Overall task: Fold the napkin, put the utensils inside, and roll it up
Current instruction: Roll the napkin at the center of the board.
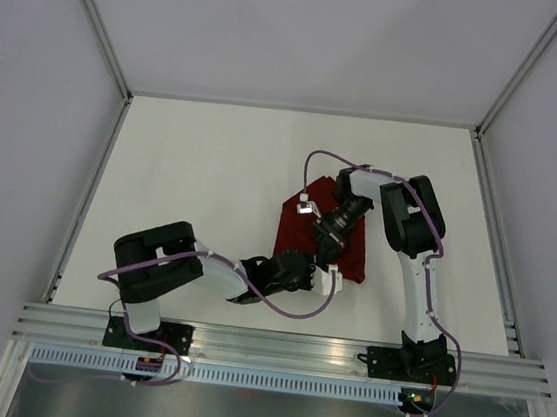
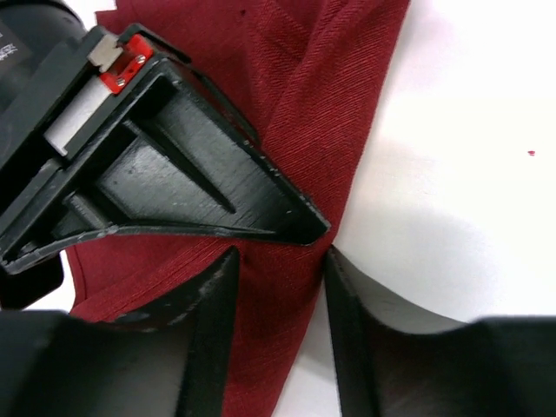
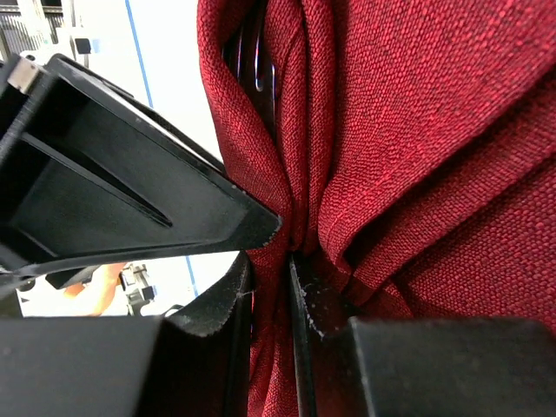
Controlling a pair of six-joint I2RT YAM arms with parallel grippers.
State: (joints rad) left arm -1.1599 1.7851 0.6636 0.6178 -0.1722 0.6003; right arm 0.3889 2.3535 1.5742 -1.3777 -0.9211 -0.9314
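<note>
The napkin [image 1: 288, 232] lies bunched and partly folded on the tabletop [image 1: 211, 181], and both arms meet over the napkin's near edge. The right end effector [image 3: 274, 287] is pressed together on a gathered ridge of the napkin, with several layers squeezed between its fingers. The left end effector [image 2: 281, 256] stands spread and holds nothing. One of its fingers is over the cloth and the other is just past the napkin's edge, above bare tabletop. The utensils cannot be made out; if they are inside the napkin, the folds hide them.

This looks like the rolling stage, with the cloth being gathered into a bundle. To do it well, the left end effector should come down low enough to straddle every layer at the napkin's edge and close just beside the right one's pinch. That grip should be firm before the right one loosens at all, so the folds do not spring open. The two fingertips sit very close together over the napkin, so any approach should be slow and slightly offset to avoid a knock. Even tension along the napkin's edge should give a tight roll.
</note>
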